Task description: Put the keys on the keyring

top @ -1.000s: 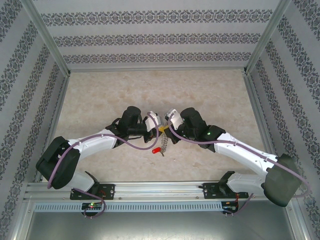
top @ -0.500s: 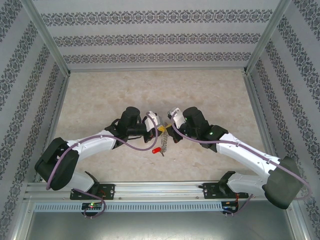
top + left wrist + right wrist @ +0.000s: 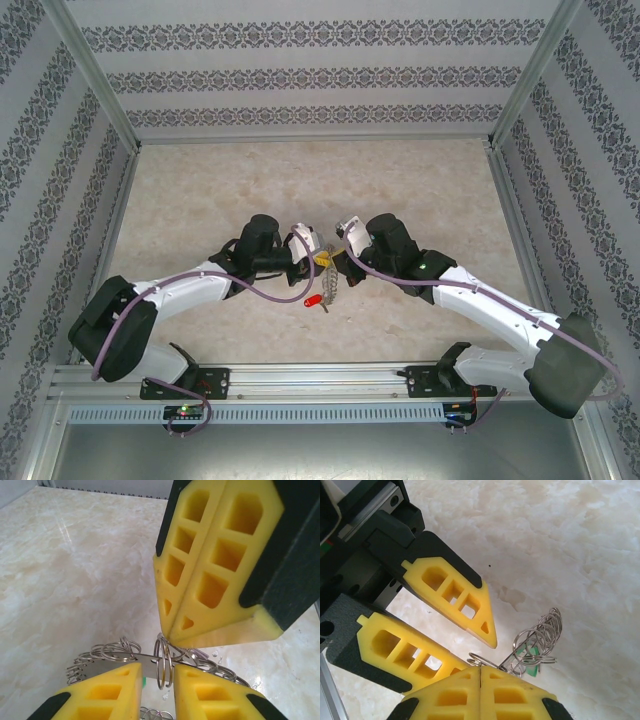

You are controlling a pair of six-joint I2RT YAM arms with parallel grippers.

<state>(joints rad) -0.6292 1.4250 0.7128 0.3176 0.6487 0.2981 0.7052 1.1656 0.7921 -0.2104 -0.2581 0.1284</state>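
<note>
From above we saw the keyring [image 3: 328, 282] between both arms, the red key [image 3: 312, 299] unmoved beside it. Left wrist: the left gripper [image 3: 157, 669], closed before, stood slightly parted astride a loop [image 3: 164, 665]. Right wrist: the right gripper [image 3: 480, 672] stayed clamped on the keyring.

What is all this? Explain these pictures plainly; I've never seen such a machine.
Two robot arms stand at a marbled table. One picture looks down from above; the others come from a camera on each wrist, so yellow fingers there are the arms' own. The right gripper is shut, pinching the keyring, fringed with wire loops. The left gripper is open, one loop between its fingers. A red-tagged key seems to lie on the table; a green tag shows beside the ring.
</note>
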